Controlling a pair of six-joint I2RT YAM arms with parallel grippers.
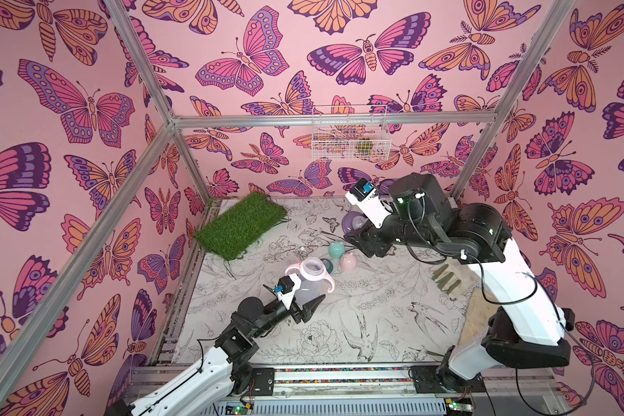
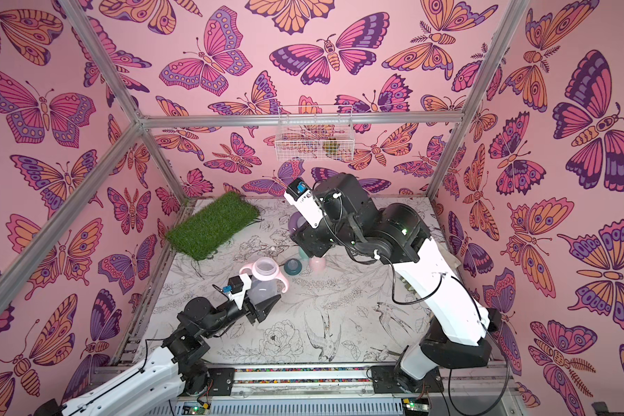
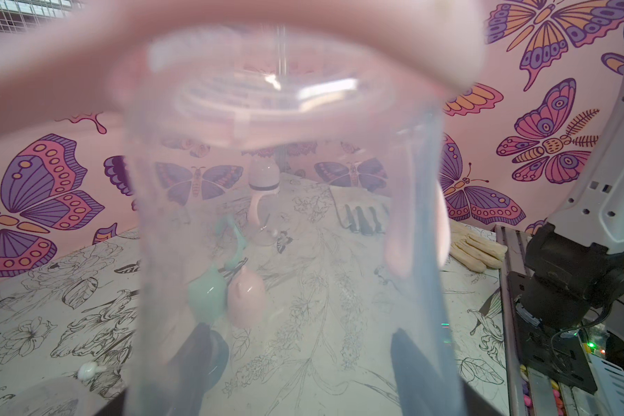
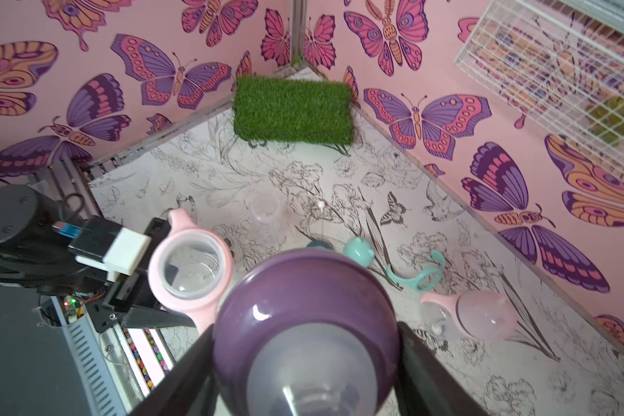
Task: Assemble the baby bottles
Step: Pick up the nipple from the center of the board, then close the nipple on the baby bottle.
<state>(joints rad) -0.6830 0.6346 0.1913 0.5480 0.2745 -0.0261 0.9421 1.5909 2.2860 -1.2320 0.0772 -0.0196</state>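
Bottle (image 1: 308, 288), upright with pink ring (image 1: 330, 284) fitted, is held mid-table by the clamped left gripper (image 1: 303, 296), well apart from the walls. Caps (image 1: 336, 249) stand near, behind it. Mat (image 1: 242, 225) fills the far-left corner. Left arm reaches low from the front rail. Right arm is folded high, and the right gripper (image 4: 303, 360) grasps the purple collar (image 4: 303, 288).
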